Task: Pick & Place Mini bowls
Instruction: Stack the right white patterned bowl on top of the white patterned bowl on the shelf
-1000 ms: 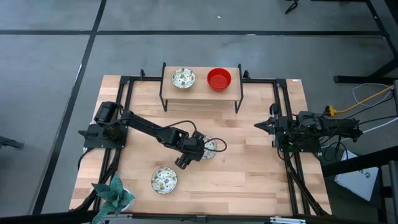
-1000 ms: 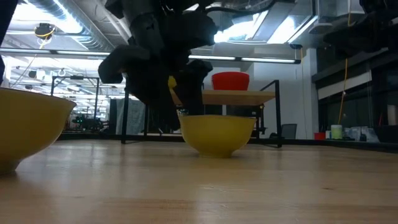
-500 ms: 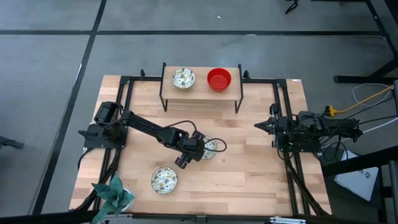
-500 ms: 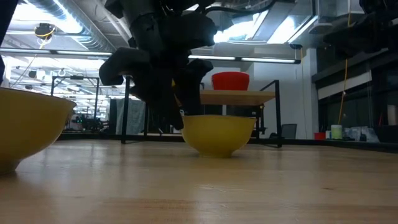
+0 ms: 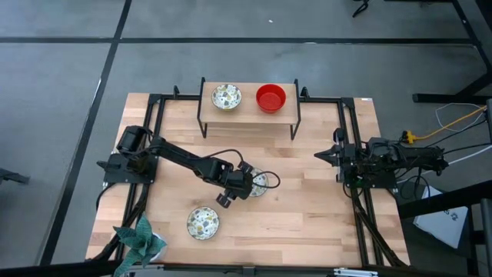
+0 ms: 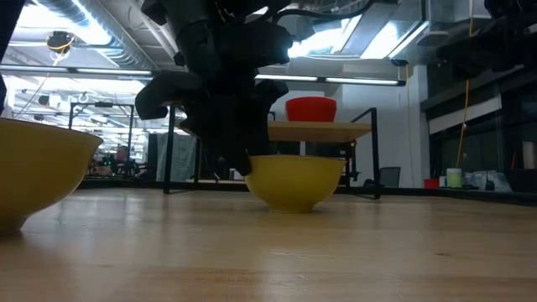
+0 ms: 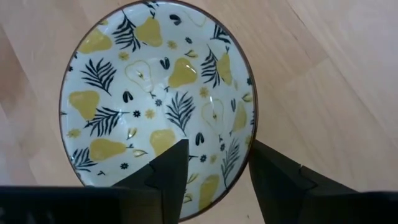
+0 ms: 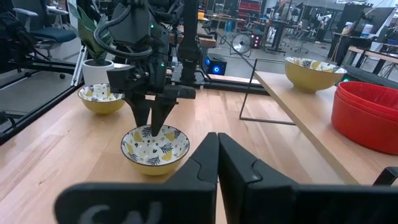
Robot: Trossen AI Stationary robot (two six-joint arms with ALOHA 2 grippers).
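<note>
High view: left gripper sits over the patterned bowl mid-table, right gripper parked at its side, pinched together. Left wrist view: fingers apart, straddling the bowl's rim, likely lined up for a rim pinch. Right wrist view: fingertips dip into that bowl.

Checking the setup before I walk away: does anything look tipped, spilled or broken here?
Nothing stands out. The patterned bowls and the red bowl sit upright; the left gripper is over the rim of the middle bowl; the right gripper waits aside.
</note>
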